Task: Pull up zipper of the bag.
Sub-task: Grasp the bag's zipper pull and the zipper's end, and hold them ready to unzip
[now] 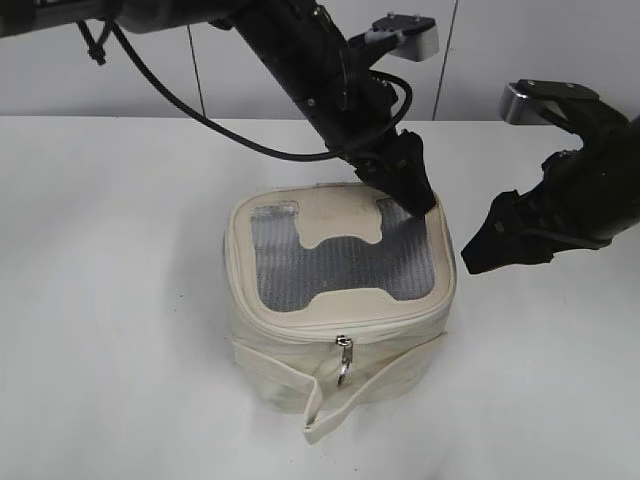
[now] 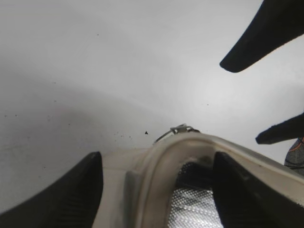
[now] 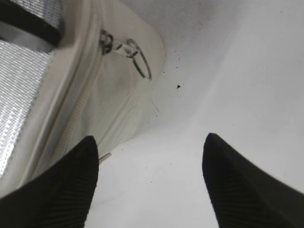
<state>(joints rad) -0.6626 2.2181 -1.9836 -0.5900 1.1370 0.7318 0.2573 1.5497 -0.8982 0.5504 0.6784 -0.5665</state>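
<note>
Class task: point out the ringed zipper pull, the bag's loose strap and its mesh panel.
ringed zipper pull [image 3: 137,59]: right wrist view, on its ring.
strap [image 1: 372,395]: exterior view, mid-band.
mesh panel [image 1: 290,275]: exterior view, left half.

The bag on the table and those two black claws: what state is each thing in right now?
bag: upright on the table, lid down.
zipper: looks closed along the front rim; one metal pull hangs there.
ringed pull: lying loose against the bag's side.
strap: loose, draped in front.
left gripper: open, straddling the lid's far corner.
right gripper: open, empty, beside the bag.
</note>
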